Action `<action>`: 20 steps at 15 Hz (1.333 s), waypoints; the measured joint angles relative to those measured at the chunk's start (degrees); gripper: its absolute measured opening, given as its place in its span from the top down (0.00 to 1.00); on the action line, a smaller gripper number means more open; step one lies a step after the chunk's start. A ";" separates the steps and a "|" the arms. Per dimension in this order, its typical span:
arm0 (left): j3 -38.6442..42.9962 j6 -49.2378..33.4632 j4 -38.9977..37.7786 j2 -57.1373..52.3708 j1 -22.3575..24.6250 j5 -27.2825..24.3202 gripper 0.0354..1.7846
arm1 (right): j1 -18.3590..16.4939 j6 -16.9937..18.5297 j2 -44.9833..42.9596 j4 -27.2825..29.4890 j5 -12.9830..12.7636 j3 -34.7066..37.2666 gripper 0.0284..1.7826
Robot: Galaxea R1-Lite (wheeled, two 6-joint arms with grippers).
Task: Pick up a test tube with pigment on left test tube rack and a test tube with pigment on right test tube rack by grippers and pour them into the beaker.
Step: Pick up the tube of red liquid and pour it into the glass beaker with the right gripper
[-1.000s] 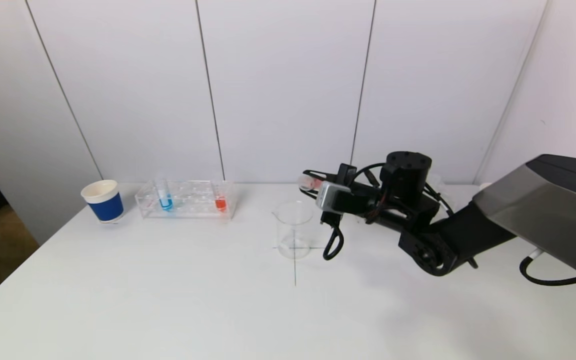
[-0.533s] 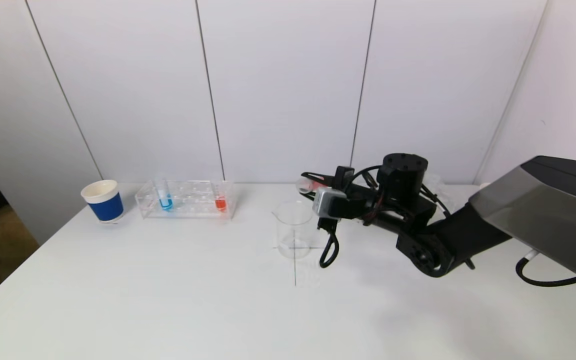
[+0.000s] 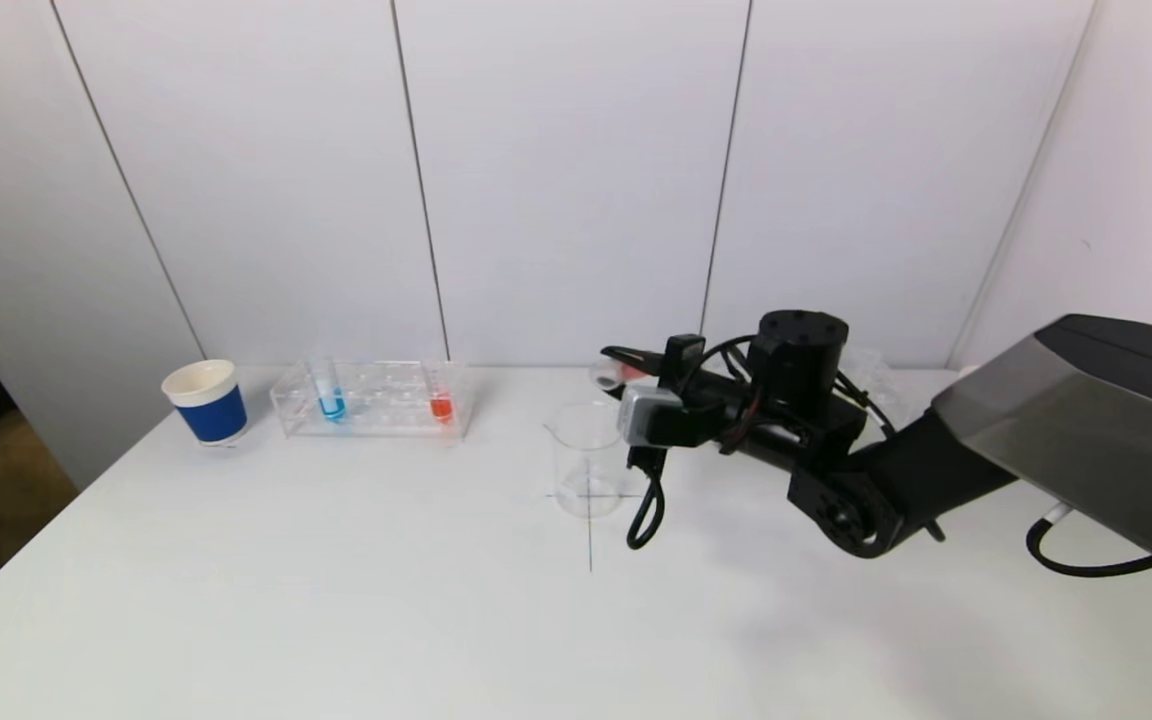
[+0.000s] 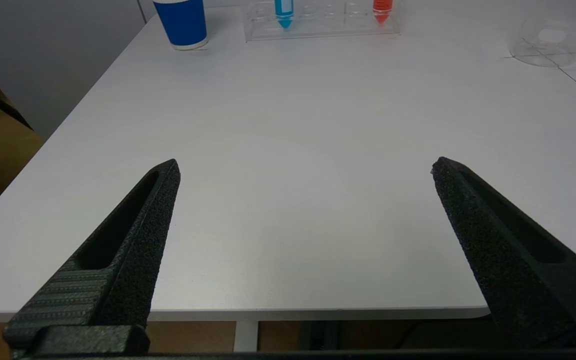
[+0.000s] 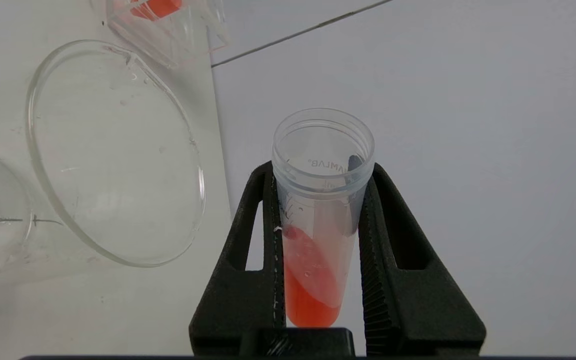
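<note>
My right gripper [image 3: 619,370] is shut on a clear test tube [image 5: 318,225] with orange-red pigment. It holds the tube tilted on its side, just behind and above the rim of the empty glass beaker [image 3: 588,460], with the tube's open mouth [image 3: 604,375] to the left. The pigment is still in the tube. The beaker's rim [image 5: 113,150] lies beside the tube in the right wrist view. The left rack [image 3: 371,398] holds a blue tube [image 3: 329,395] and an orange-red tube [image 3: 441,400]. My left gripper [image 4: 305,165] is open and empty over the table's near edge.
A blue paper cup [image 3: 206,400] stands left of the left rack. The right rack [image 3: 871,375] is mostly hidden behind my right arm. A black cable loop [image 3: 644,515] hangs from the right wrist beside the beaker. A thin cross is marked under the beaker.
My right gripper has moved a little down with the tube. The left gripper view gives no earlier frame.
</note>
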 joint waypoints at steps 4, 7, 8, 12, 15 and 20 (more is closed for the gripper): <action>0.00 0.00 0.02 0.00 0.00 0.00 0.01 | 0.89 -1.23 0.07 0.05 -1.43 0.00 0.74; 0.02 0.00 0.02 0.00 0.00 0.04 0.01 | 1.02 -2.12 0.07 0.02 -1.43 0.11 0.74; 0.02 0.00 0.00 0.00 0.00 0.01 0.01 | 1.08 -2.67 0.07 0.02 -1.43 0.20 0.74; 0.02 -0.02 0.00 0.00 -0.02 0.00 0.01 | 1.08 -4.05 0.07 -0.05 -1.43 0.41 0.74; 0.02 0.00 0.00 0.00 -0.02 0.00 0.01 | 1.11 -5.16 0.05 -0.02 -1.84 0.44 0.74; 0.00 0.00 0.02 0.00 0.00 0.01 0.01 | 1.00 -6.78 0.05 0.00 -3.35 0.40 0.74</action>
